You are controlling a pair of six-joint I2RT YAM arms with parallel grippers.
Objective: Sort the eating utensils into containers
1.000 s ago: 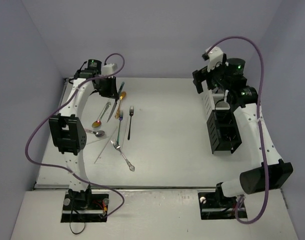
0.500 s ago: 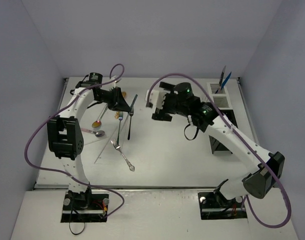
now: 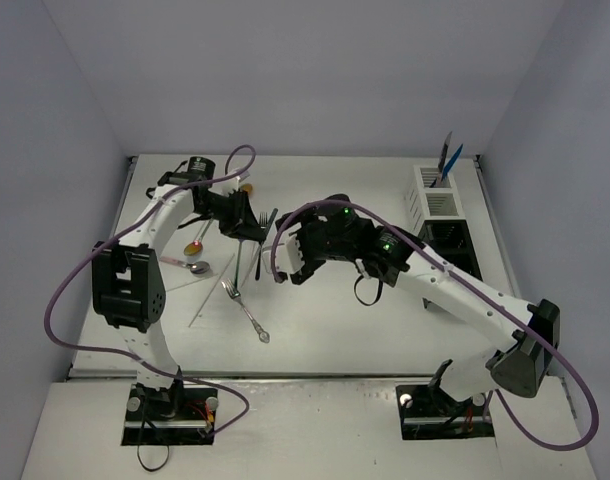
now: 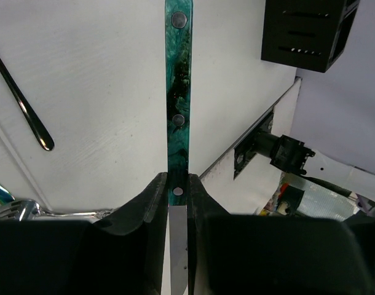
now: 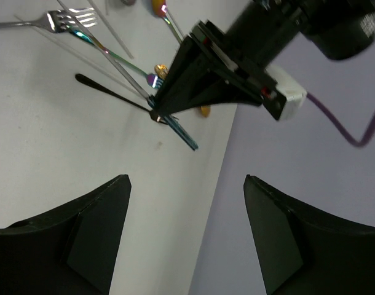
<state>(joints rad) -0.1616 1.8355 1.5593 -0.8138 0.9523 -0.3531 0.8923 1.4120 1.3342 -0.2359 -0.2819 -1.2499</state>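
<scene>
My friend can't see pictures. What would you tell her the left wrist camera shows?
The jaws of the left gripper pinch a teal-handled utensil, its handle pointing away over the white table. A thin dark handle lies at left; a black slatted container sits top right.

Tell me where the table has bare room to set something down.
Two bare patches of table: near middle, between the silver fork and the black box; far middle, between the left gripper and the white box. The left side is crowded with loose cutlery, and the left gripper hangs there too.
</scene>
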